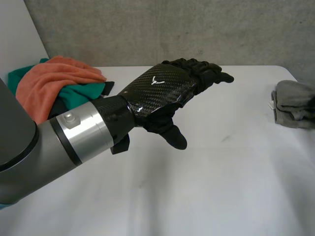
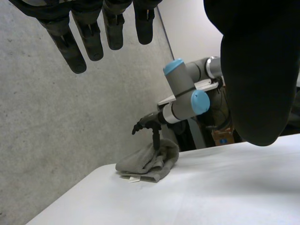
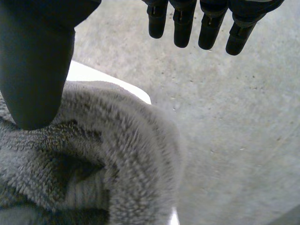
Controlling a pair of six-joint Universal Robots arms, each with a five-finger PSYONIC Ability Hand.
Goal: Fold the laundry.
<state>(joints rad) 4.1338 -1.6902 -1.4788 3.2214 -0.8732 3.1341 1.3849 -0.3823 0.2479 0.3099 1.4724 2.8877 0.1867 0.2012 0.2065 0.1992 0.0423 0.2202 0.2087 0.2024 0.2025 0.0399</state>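
Note:
My left hand hangs open above the middle of the white table, fingers straight and holding nothing; its fingers and thumb stand apart in the left wrist view. A grey fluffy towel lies bunched at the table's right edge. My right hand hovers just over that towel, one digit pointing down at the top of it. In the right wrist view the right hand is open, fingers straight, and its thumb rests on or just above the grey towel.
A laundry pile sits at the table's far left: an orange towel on top of a teal cloth and a black cloth. A concrete wall runs behind the table. The left forearm crosses the near left.

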